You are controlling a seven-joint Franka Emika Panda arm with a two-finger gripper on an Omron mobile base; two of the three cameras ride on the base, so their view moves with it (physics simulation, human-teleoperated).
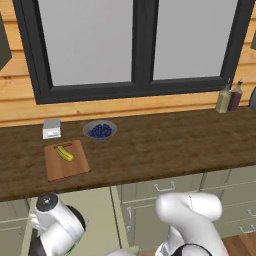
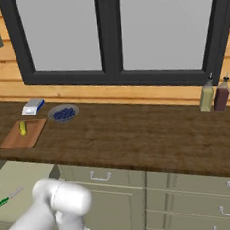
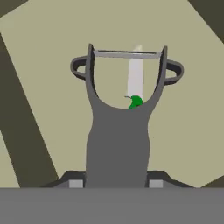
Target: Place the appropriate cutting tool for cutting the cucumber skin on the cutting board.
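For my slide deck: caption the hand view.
Dark-grey peeler held in the tool, its forked head framing the green-handled knife lying beyond.

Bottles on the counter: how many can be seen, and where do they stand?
2. A pale olive bottle and a dark red bottle stand side by side at the right end of the wooden countertop, below the window. Others may be out of frame.

On the desk you have the cutting board at far left, carrying the cucumber. Behind the board's right corner sits the bowl; bottles stand far right.
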